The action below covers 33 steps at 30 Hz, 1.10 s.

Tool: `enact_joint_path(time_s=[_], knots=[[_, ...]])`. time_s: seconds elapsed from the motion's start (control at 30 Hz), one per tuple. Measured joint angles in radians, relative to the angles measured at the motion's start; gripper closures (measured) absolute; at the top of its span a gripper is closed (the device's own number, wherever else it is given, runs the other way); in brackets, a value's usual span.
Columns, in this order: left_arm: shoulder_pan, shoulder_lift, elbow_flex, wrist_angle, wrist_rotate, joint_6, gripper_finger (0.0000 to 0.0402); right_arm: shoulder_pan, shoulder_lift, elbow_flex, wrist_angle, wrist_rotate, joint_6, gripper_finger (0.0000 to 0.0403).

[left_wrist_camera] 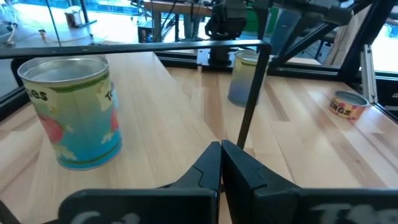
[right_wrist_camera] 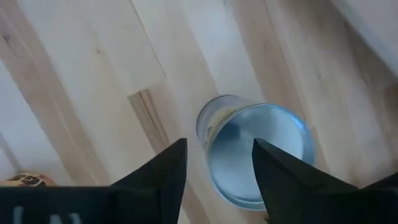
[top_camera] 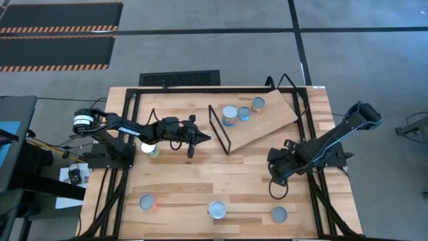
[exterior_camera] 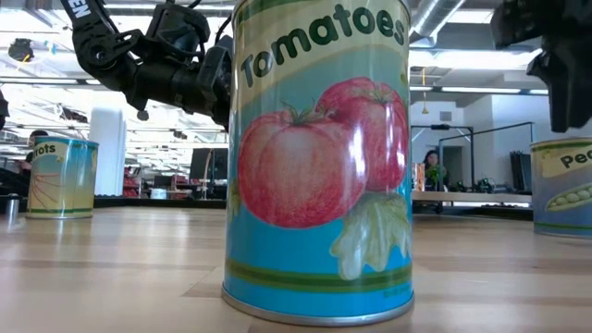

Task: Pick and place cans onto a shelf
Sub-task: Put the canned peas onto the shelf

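The shelf [top_camera: 264, 124] lies slanted at the table's far right, its black wire frame end [top_camera: 219, 128] toward the middle. Three cans [top_camera: 229, 115] [top_camera: 244, 113] [top_camera: 258, 104] sit on it. Three more cans stand on their bases along the near edge: one at the left [top_camera: 147, 202], a tomato can [exterior_camera: 319, 157] and a small orange-pink can [top_camera: 279, 214]. My right gripper [right_wrist_camera: 217, 165] points down, open, above a silver-topped can [right_wrist_camera: 255, 152], with its fingers clear of it. My left gripper [left_wrist_camera: 221, 165] is shut just short of the wire frame [left_wrist_camera: 249, 93] and holds nothing.
Another can [top_camera: 152, 150] stands under my left arm. A black metal frame [top_camera: 134, 100] runs along the table's sides and far edge. Bare wood lies between the shelf and the near row of cans. In the low view a person [exterior_camera: 431, 171] shows far behind.
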Motion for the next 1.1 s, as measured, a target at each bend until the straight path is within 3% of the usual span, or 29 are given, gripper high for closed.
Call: enact_joint_path(time_s=[0.33, 0.53, 0.7, 0.93, 1.1], knots=[[-0.003, 0.0, 0.0, 0.001, 0.001, 0.0, 0.0401, -0.064, 0.115, 0.003, 0.007, -0.016, -0.009, 0.026], [-0.003, 0.0, 0.0, 0.009, 0.003, -0.032, 0.0401, -0.087, 0.143, 0.006, -0.003, -0.057, -0.054, 0.0325], [-0.003, 0.0, 0.0, 0.013, 0.003, -0.037, 0.0401, -0.102, 0.093, 0.003, 0.003, -0.082, -0.055, 0.0389], [-0.003, 0.0, 0.0, 0.022, 0.002, -0.071, 0.0401, -0.182, -0.007, 0.103, -0.044, -0.089, -0.086, 0.0393], [-0.003, 0.0, 0.0, 0.022, 0.001, -0.071, 0.0401, -0.325, -0.014, 0.245, -0.195, 0.006, -0.203, 0.0398]])
